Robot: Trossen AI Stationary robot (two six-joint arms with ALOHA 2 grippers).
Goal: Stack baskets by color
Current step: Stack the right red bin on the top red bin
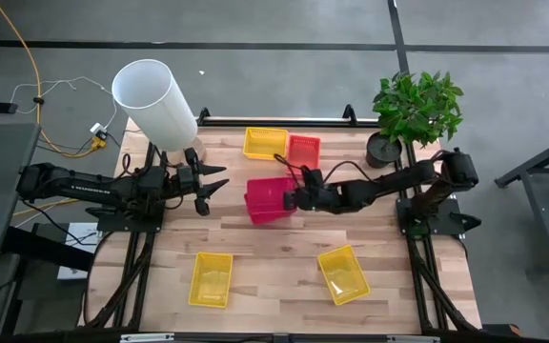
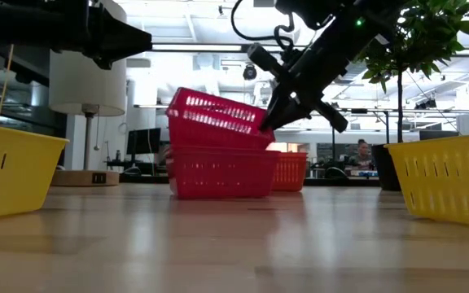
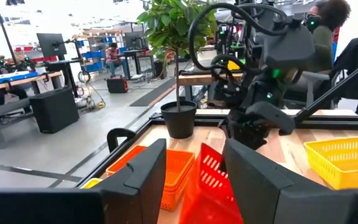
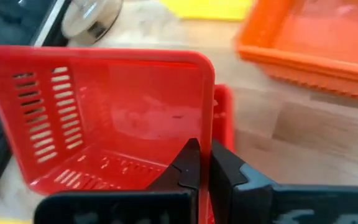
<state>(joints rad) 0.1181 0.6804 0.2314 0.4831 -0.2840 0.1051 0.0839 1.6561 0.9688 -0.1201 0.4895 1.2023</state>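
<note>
We're looking down on the wooden bench (image 1: 274,276), and the right end effector (image 1: 292,199) is out over its middle, fingers pressed together on the rim of the upper pink-red basket (image 1: 273,193). From table height that basket (image 2: 218,118) sits tilted, one end lifted, resting in the lower pink-red basket (image 2: 218,172), which lies flat on the bench. The right wrist camera shows us the two dark fingers (image 4: 188,168) pinching the thin wall of the basket, partway along one side.

Over on the left, the left end effector (image 1: 213,188) hovers above the bench beside the red pair, its fingers spread and holding nothing, just below the big white cylinder (image 1: 155,92).

At the far edge of the bench we have a yellow basket (image 1: 265,143) with an orange basket (image 1: 304,149) right beside it. Near the front edge lie two more: the front-left yellow basket (image 1: 211,279) and the front-right yellow basket (image 1: 343,273), well apart from each other, the right one turned at an angle.

A potted plant (image 1: 414,110) stands at the far right corner. Through the left wrist camera we can see people (image 3: 112,55) seated in the room beyond.
</note>
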